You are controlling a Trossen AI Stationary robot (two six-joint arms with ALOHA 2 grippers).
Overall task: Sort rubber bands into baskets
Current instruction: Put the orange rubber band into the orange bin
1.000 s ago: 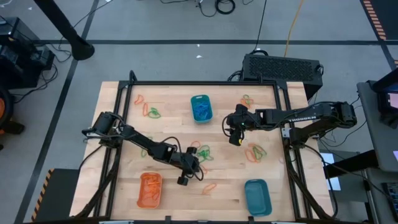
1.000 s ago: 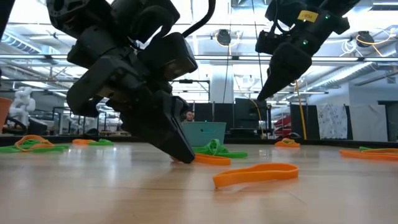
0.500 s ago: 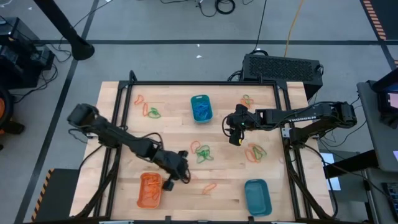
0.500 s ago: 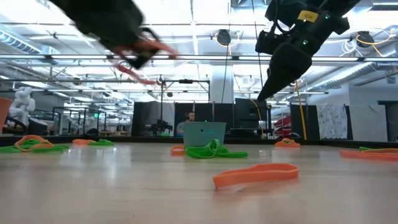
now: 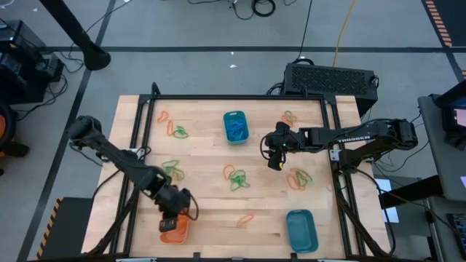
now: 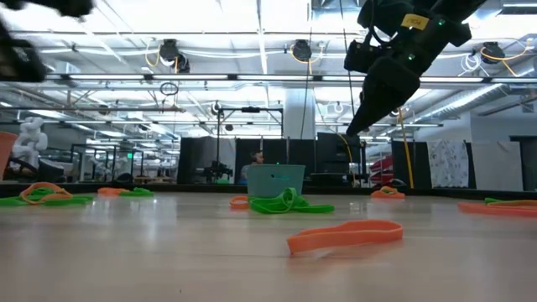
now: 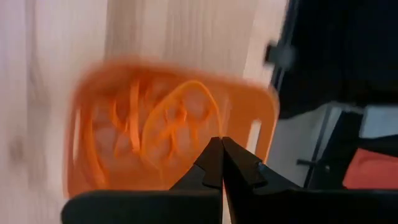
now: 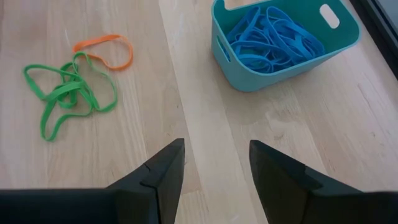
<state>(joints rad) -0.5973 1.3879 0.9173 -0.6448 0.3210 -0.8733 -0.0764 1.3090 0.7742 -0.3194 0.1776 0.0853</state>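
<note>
Hovering shut over orange basket (image 5: 175,230), left gripper (image 5: 169,223); right gripper (image 5: 274,164) wide nr green bands (image 5: 238,180).

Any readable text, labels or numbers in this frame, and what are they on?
"TROSSEN": pale lettering along the right arm's forearm in the high view, small and only just legible.
Yellow sticker on an arm in the low view: dark marks, too small to read.
Nothing readable on the baskets, rubber bands or table.

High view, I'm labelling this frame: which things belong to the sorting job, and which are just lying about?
Job:
- rubber bands
- orange basket
- teal basket of blue bands
- second teal basket
- left claw, shut
- right claw, open

Lying about:
- black box
- floor cables
</note>
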